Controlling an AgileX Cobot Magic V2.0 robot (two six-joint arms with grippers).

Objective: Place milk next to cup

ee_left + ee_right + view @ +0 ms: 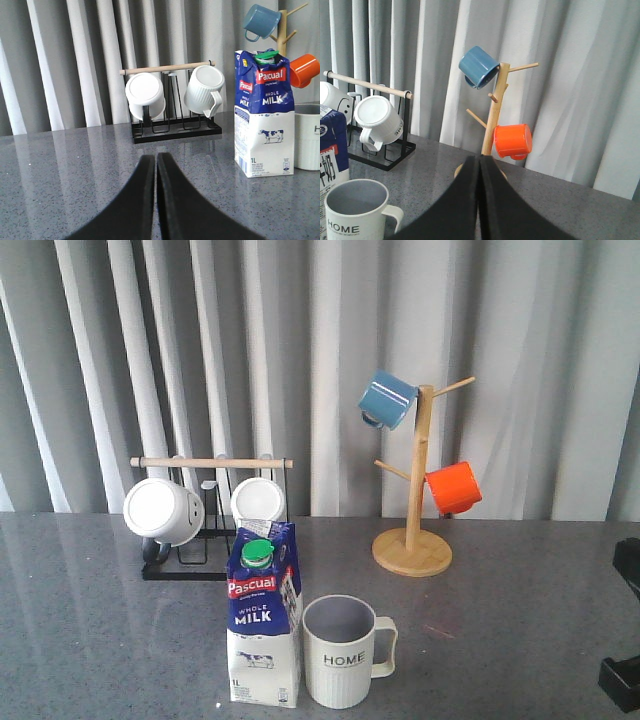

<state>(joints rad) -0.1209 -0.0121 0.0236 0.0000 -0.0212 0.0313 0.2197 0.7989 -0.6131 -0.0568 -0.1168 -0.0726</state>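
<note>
The milk [263, 620], a blue and white carton with a green cap, stands upright at the table's front centre. The cream ribbed cup [345, 652] marked "HOME" stands right beside it on its right, handle pointing right. They are almost touching. The left wrist view shows the milk [263, 115] and the cup's edge [307, 142] ahead to one side of my left gripper [155, 158], which is shut and empty, well apart from them. My right gripper [480, 159] is shut and empty, with the cup [355, 212] and the milk's edge [331, 145] off to its side.
A black rack [212, 510] with a wooden bar holds two white mugs behind the milk. A wooden mug tree [415, 490] at the back right carries a blue mug [387, 398] and an orange mug [453, 487]. Curtains hang behind. Black arm parts [622, 680] show at the right edge.
</note>
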